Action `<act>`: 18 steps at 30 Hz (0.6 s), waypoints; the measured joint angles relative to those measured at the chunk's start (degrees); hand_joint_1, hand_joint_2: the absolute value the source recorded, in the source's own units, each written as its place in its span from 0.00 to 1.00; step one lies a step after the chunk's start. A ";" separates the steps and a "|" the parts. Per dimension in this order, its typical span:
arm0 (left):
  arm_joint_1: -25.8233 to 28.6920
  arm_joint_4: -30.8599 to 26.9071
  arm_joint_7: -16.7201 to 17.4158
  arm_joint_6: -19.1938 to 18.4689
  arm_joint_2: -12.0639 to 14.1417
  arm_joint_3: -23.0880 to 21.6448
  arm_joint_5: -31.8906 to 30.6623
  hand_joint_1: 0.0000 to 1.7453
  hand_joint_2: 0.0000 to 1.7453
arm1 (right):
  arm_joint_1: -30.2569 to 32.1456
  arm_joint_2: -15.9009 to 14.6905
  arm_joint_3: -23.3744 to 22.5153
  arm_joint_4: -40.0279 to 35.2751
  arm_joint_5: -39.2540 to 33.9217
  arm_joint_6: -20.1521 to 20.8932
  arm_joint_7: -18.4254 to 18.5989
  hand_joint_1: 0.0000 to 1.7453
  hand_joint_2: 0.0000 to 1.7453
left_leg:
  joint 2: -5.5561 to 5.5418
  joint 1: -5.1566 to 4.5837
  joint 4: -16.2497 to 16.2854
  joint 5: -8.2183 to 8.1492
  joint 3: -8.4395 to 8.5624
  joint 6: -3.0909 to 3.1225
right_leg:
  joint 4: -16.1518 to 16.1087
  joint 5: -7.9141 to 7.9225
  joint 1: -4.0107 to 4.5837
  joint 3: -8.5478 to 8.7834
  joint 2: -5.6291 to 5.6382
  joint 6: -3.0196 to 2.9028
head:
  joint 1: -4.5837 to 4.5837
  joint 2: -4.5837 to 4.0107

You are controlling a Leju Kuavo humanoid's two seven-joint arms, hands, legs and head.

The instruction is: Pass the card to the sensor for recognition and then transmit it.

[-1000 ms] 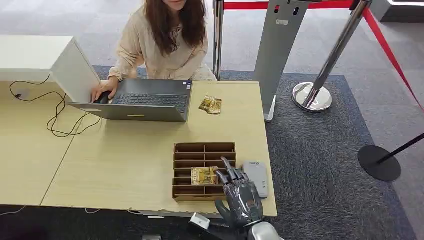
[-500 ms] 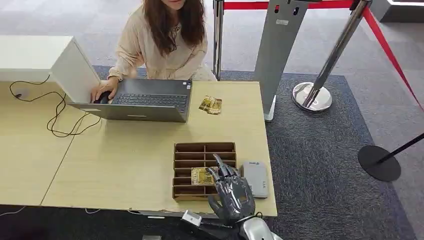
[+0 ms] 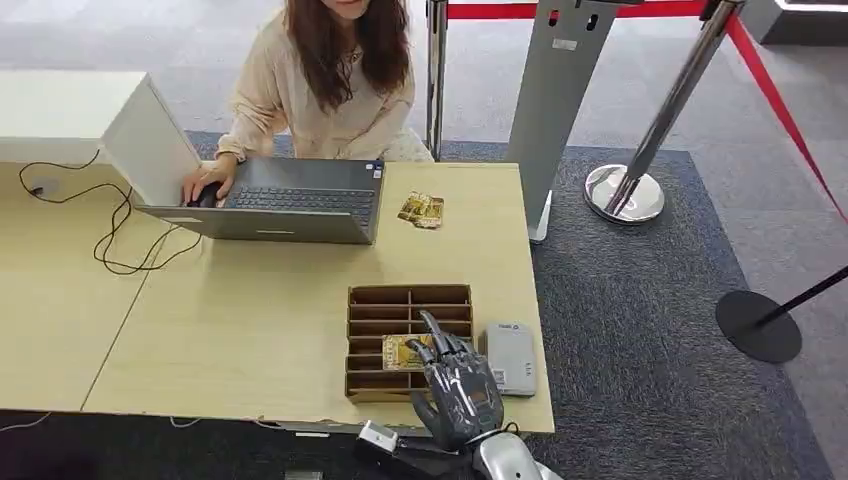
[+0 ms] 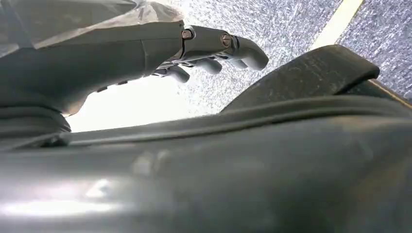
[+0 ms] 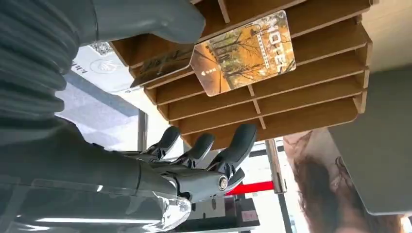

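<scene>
A hotel card (image 3: 403, 351) printed with autumn trees lies flat across the slots of a brown divided card box (image 3: 408, 300) near the table's front edge. In the right wrist view the card (image 5: 243, 53) rests on the box (image 5: 311, 92). My right hand (image 3: 455, 385) hovers over the box's right front part, fingers (image 5: 209, 150) spread and away from the card, thumb (image 5: 145, 19) close to the card's edge, holding nothing. The white card sensor (image 3: 510, 357) lies just right of the box. My left hand (image 4: 214, 46) hangs over carpet, fingers loosely extended, holding nothing.
A person sits at a grey laptop (image 3: 280, 210) at the far side of the table (image 3: 250, 330). Two more cards (image 3: 421, 209) lie beside the laptop. A black cable (image 3: 110, 230) trails at the left. Stanchions (image 3: 640, 150) and a grey stand (image 3: 555, 90) rise on the right.
My right hand has shifted left, from beside the sensor to over the box next to the card. More of the sensor now shows. The card has not moved.
</scene>
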 joint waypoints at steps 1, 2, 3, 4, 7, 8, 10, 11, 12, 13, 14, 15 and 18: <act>0.00 0.00 -0.02 0.00 0.02 0.00 0.02 0.00 0.00 | 0.00 0.00 0.00 0.13 -0.26 0.02 -0.02 0.32 1.00 | 0.00 0.00 0.00 0.00 0.00 0.00 | 0.00 0.00 0.00 0.00 0.00 0.00 | 0.02 0.00; 0.00 0.00 -0.04 0.00 0.02 0.00 0.02 0.00 0.00 | 0.01 0.04 0.02 0.26 -0.31 0.07 -0.02 0.32 1.00 | 0.00 0.00 0.00 0.00 0.01 0.00 | 0.00 0.00 0.00 0.00 0.00 0.00 | 0.02 0.00; 0.00 0.00 -0.07 0.00 0.02 0.00 0.02 0.00 0.00 | 0.01 0.07 0.02 0.28 -0.33 0.11 -0.04 0.33 1.00 | 0.00 0.00 0.00 0.00 0.00 0.00 | 0.00 0.00 0.00 0.00 0.00 0.00 | 0.02 0.00; 0.00 0.00 -0.07 0.02 0.04 0.00 0.06 0.00 0.00 | 0.01 0.09 0.02 0.33 -0.33 0.15 -0.04 0.33 1.00 | 0.00 0.00 0.00 0.00 0.00 0.00 | 0.00 0.00 0.00 0.00 0.00 0.00 | 0.02 0.00; 0.00 0.00 -0.09 0.02 0.07 0.00 0.17 0.00 0.00 | 0.02 0.24 0.00 0.59 -0.39 0.39 -0.02 0.33 1.00 | 0.00 0.00 0.00 0.00 0.01 0.00 | 0.00 0.00 0.00 0.00 0.00 0.00 | 0.02 0.00; 0.00 0.00 -0.09 0.02 0.09 0.00 0.17 0.00 0.00 | 0.02 0.28 0.00 0.59 -0.39 0.53 -0.02 0.33 1.00 | 0.00 0.00 0.00 0.00 0.01 0.00 | 0.00 0.00 0.00 0.00 0.00 0.00 | 0.02 0.00; 0.00 0.00 -0.09 0.02 0.09 0.00 0.24 0.00 0.00 | 0.01 0.33 0.02 0.61 -0.50 0.83 0.00 0.33 1.00 | 0.00 0.00 0.00 0.00 0.01 0.00 | 0.00 0.00 0.00 0.00 0.00 0.00 | 0.02 0.00; 0.01 0.00 -0.09 0.02 0.09 0.00 0.26 0.00 0.00 | 0.02 0.35 0.00 0.63 -0.57 0.87 0.04 0.33 1.00 | 0.00 0.00 0.00 0.00 0.01 0.00 | 0.00 0.00 0.00 0.00 0.00 0.00 | 0.02 0.00; 0.01 0.00 -0.11 0.02 0.09 0.00 0.28 0.00 0.00 | 0.01 0.35 0.02 0.66 -0.57 0.96 0.11 0.33 1.00 | 0.00 0.00 0.00 0.00 0.01 0.00 | 0.00 0.00 0.00 0.00 0.00 0.00 | 0.02 0.00; 0.00 0.00 -0.11 0.02 0.11 0.00 0.31 0.00 0.00 | 0.01 0.37 0.00 0.66 -0.57 1.01 0.11 0.33 1.00 | 0.00 0.00 0.00 0.00 0.01 0.00 | 0.00 0.00 0.00 0.00 0.00 0.00 | 0.02 0.00; 0.00 0.00 -0.11 0.02 0.11 0.00 0.33 0.00 0.00 | 0.02 0.42 0.02 0.66 -0.59 1.03 0.11 0.33 1.00 | 0.00 0.00 0.00 0.00 0.01 0.00 | 0.00 0.00 0.00 0.00 0.00 0.00 | 0.02 0.00; 0.00 0.00 -0.11 0.02 0.11 0.00 0.35 0.00 0.00 | 0.01 0.44 0.00 0.66 -0.59 1.05 0.13 0.33 1.00 | 0.00 0.00 0.00 0.00 0.01 0.00 | 0.00 0.00 0.00 0.00 0.00 0.00 | 0.02 0.00; 0.00 0.00 -0.11 0.02 0.15 0.00 0.39 0.00 0.00 | 0.01 0.44 0.00 0.66 -0.83 1.29 0.22 0.31 1.00 | 0.00 0.00 0.00 0.00 0.01 0.00 | 0.00 0.00 0.00 0.00 0.00 0.00 | 0.02 0.00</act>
